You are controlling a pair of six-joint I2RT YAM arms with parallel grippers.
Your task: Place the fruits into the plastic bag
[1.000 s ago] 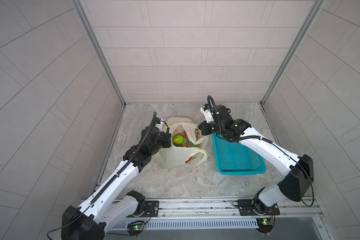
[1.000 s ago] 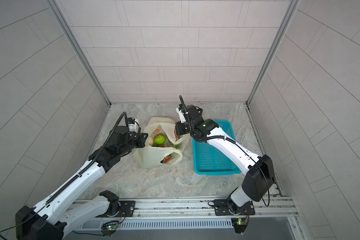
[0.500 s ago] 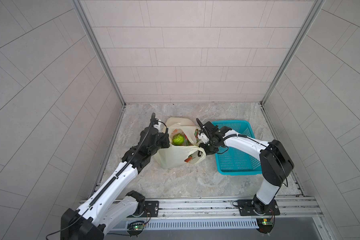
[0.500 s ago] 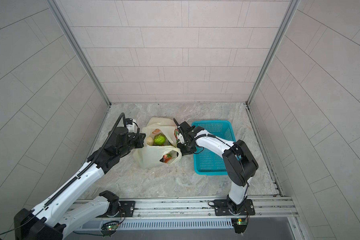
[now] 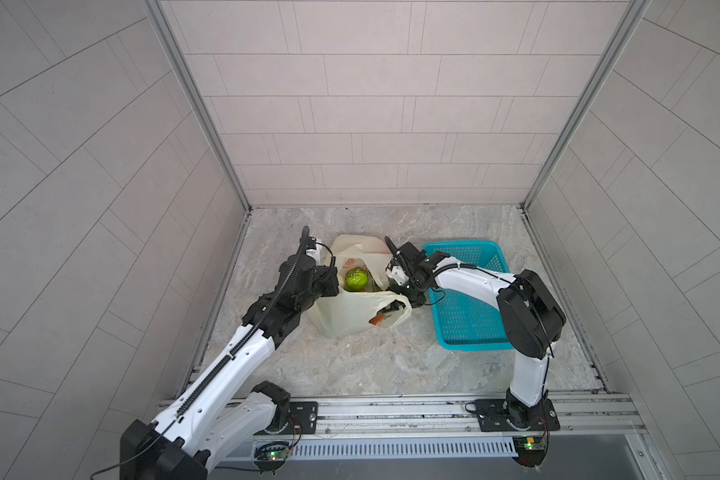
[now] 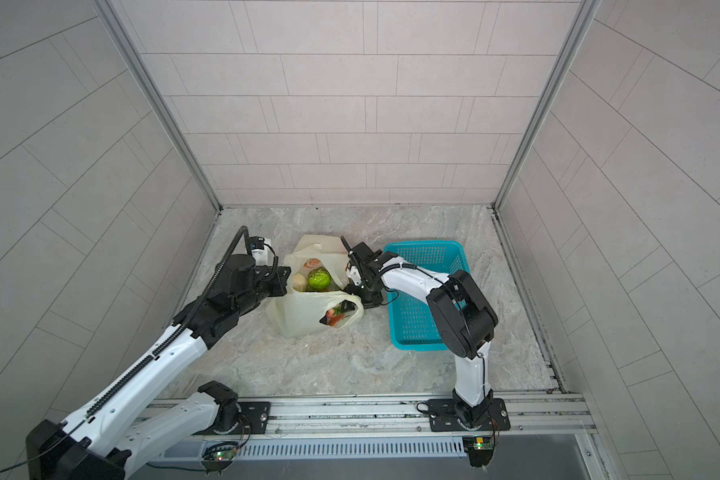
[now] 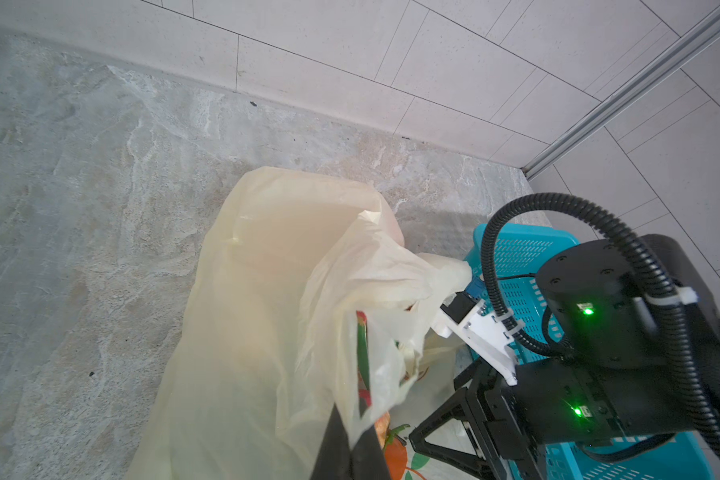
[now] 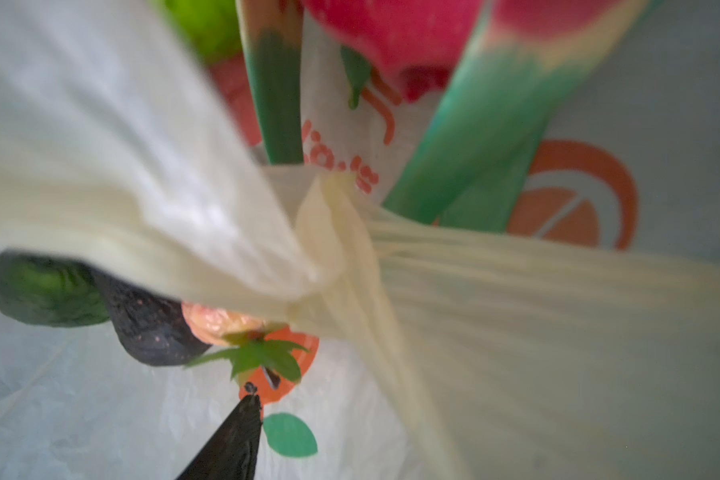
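Fruits are pretty much all sitting in the plastic bag [image 5: 350,311] already, which stands near the middle of the tabletop [image 5: 350,365] in both top views. You can see the bright green ball [image 5: 357,279] through the open mouth, with something orange [image 6: 312,263] at about 11 o'clock from it. The right wrist view, from super close up, shows the pink-red dragon fruit [image 8: 395,37], a dark green avocado [image 8: 44,297], a dark purple one [image 8: 150,328] touching it, and an orange one with green leaves [image 8: 267,357] just beside that, all a bit blurry. Left gripper [image 5: 329,286] is at the bag's 9 o'clock edge, clenched on the bag's rim; the left wrist view shows the plastic pulled up taut right at its dark fingertips [image 7: 341,449]. Right gripper [image 5: 408,297] is at the bag's 3 o'clock side, low and partly inside the mouth; the jaws look spread with nothing in them, one black finger [image 8: 229,440] pointing at the fruit. Teal basket [image 5: 466,332] sits at 3 o'clock from the bag, just beside it.
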